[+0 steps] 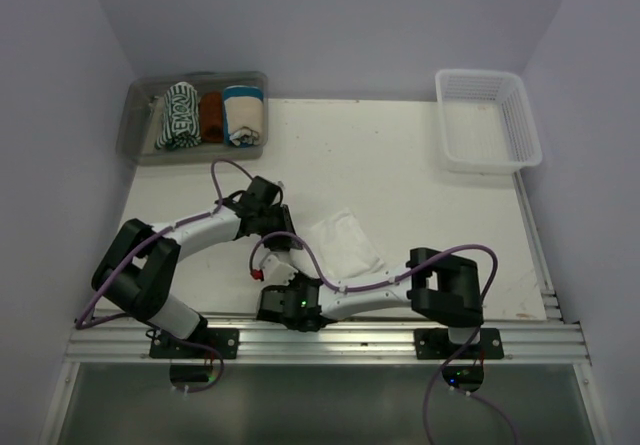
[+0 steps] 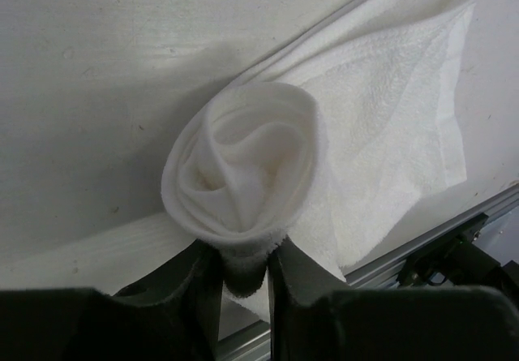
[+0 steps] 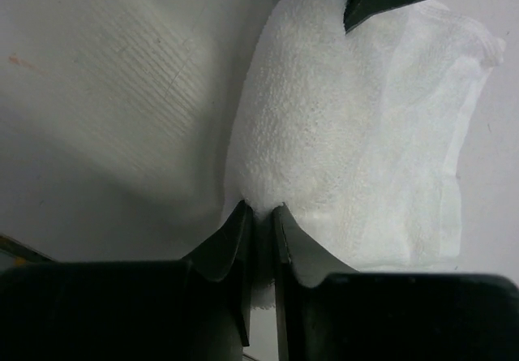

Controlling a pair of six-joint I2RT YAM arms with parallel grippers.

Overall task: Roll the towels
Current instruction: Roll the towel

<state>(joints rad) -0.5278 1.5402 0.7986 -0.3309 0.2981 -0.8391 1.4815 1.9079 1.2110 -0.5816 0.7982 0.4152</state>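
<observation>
The white towel (image 1: pixel 343 243) lies near the table's front edge, and its near-left end is rolled into a tube (image 2: pixel 243 162). My left gripper (image 2: pixel 243 265) is shut on the cloth at the rim of the tube's open end. From the other side, my right gripper (image 3: pixel 259 215) is shut on the roll's (image 3: pixel 308 126) near end, with cloth pinched between its fingers. In the top view the left gripper (image 1: pixel 279 237) and the right gripper (image 1: pixel 286 273) meet at the roll. The green-and-white striped towel (image 1: pixel 178 117) lies rolled in the clear bin (image 1: pixel 140 130) at the back left.
The clear bin also holds a rust-brown towel (image 1: pixel 211 117) and a cream towel with a teal band (image 1: pixel 243 115). A white lattice basket (image 1: pixel 487 120) stands at the back right. The metal rail (image 1: pixel 330 340) runs along the table's front edge, just in front of the grippers.
</observation>
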